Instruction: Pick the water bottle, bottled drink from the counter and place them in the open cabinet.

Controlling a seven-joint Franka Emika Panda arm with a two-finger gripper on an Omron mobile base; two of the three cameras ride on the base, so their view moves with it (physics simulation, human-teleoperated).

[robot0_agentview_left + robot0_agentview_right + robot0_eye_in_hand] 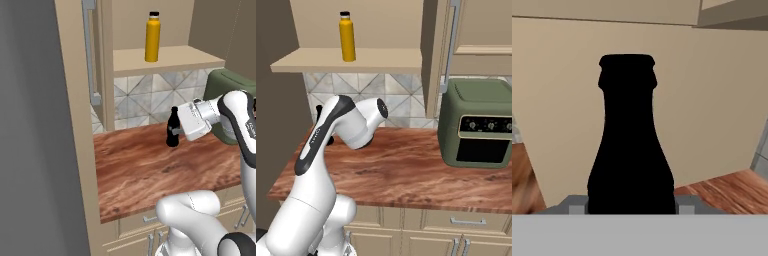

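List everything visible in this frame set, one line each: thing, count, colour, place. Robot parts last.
water bottle: one, yellow with black cap, upright on the open cabinet shelf.
bottled drink: one, black, upright on the counter, between the gripper's fingers.
open cabinet: one, beige, above the counter, door with a silver handle swung open.
counter: one, reddish-brown wood grain, beige drawers below.
toaster oven: one, dark green, right end of the counter.
backsplash: grey patterned tiles, behind the counter.
gripper: one, white, shut on the bottled drink.
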